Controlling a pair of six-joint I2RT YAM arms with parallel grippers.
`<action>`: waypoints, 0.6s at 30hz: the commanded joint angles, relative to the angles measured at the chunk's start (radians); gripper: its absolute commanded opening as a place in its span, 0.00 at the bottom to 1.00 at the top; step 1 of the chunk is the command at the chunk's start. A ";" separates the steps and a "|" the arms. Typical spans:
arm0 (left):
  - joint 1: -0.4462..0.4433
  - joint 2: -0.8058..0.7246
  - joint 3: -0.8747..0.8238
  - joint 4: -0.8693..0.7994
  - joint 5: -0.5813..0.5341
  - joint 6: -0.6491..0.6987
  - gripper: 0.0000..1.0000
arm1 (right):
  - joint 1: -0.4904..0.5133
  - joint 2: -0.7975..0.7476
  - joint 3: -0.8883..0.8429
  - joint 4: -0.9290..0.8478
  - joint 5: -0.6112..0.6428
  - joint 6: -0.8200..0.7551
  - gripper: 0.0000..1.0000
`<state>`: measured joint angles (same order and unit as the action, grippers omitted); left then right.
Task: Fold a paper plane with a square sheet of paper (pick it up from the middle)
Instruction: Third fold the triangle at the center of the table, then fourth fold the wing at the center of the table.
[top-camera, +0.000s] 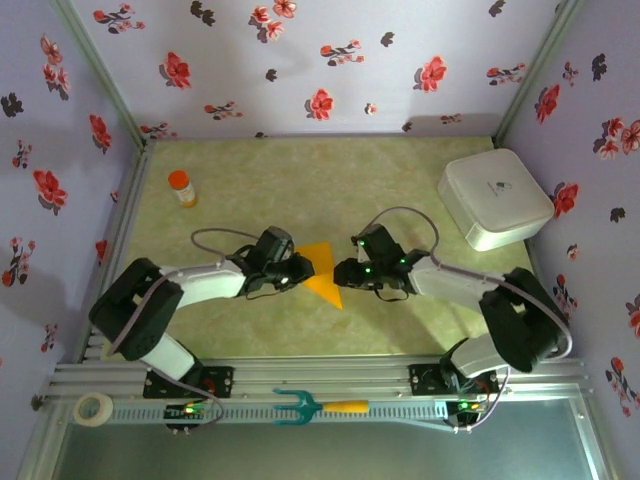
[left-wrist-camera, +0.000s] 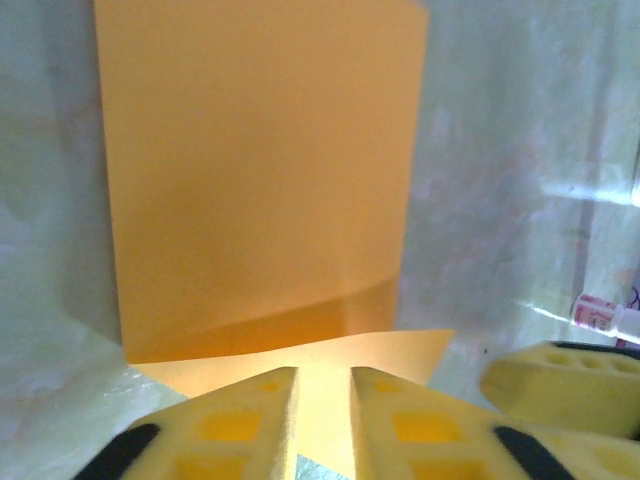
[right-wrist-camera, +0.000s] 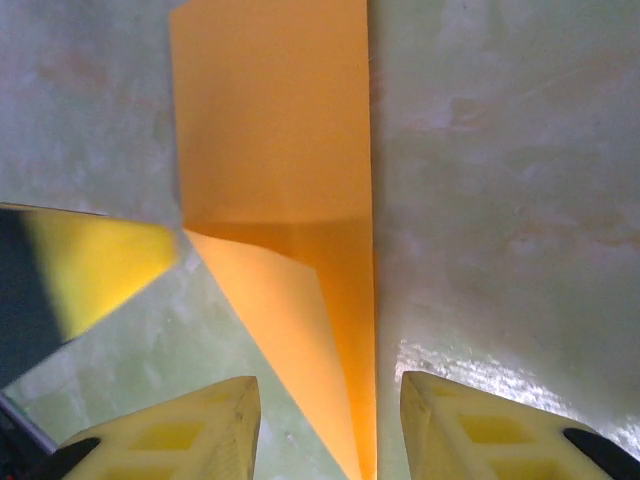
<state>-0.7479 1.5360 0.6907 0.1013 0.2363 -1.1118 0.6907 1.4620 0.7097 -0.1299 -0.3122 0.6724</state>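
Left end effector: released, its pads only slightly parted, and a folded flap of the orange sheet of paper sits directly ahead of the tips and shows through the narrow gap. The sheet lies on the table between the two end effectors, creased to a narrow pointed form. Right end effector: released, pads well apart, with the sheet's pointed tip lying flat between them and touching neither.

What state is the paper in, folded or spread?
Partly folded: the square sheet of paper shows a crease and a triangular flap.
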 joint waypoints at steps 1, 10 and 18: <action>0.009 -0.076 -0.016 -0.075 -0.088 0.018 0.28 | -0.005 0.060 0.039 -0.022 0.012 -0.024 0.42; 0.092 -0.144 -0.080 -0.067 -0.033 0.045 0.38 | -0.005 0.118 0.061 0.040 -0.025 -0.008 0.31; 0.140 -0.099 -0.076 -0.006 0.071 0.053 0.48 | -0.007 0.107 0.046 0.050 -0.019 -0.009 0.16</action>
<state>-0.6216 1.4151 0.6140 0.0669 0.2546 -1.0843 0.6907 1.5692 0.7448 -0.0990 -0.3298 0.6731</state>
